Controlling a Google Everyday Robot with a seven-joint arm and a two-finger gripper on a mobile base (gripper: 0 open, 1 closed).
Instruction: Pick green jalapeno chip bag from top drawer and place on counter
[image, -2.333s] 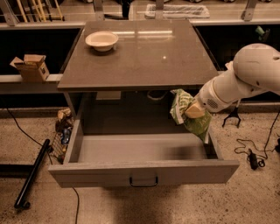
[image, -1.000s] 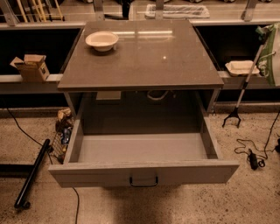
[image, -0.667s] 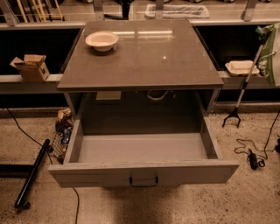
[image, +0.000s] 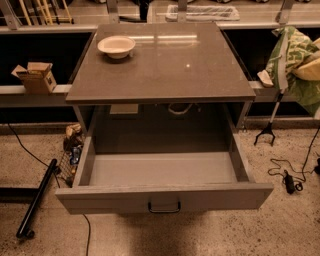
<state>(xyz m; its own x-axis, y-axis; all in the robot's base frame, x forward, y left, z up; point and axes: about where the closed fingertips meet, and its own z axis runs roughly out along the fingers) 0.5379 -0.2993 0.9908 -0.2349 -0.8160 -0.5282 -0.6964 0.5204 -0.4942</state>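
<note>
The green jalapeno chip bag (image: 292, 57) hangs in the air at the right edge of the view, beside and just above the right edge of the counter (image: 170, 70). My gripper (image: 310, 70) shows only as a pale part against the bag, mostly out of frame, and holds the bag. The top drawer (image: 165, 196) is pulled fully open below the counter, its grey floor bare, with a dark handle (image: 164, 207) at front centre.
A white bowl (image: 116, 46) stands at the counter's far left corner. A cardboard box (image: 36, 77) sits on the left shelf. A black pole (image: 37, 197) and snack packets (image: 72, 142) lie on the floor at left. A black stand (image: 266, 132) and cables (image: 287, 177) are at right.
The bag has been lifted out of the drawer's right side, up and to the right. In the last second it has shifted slightly left toward the counter.
</note>
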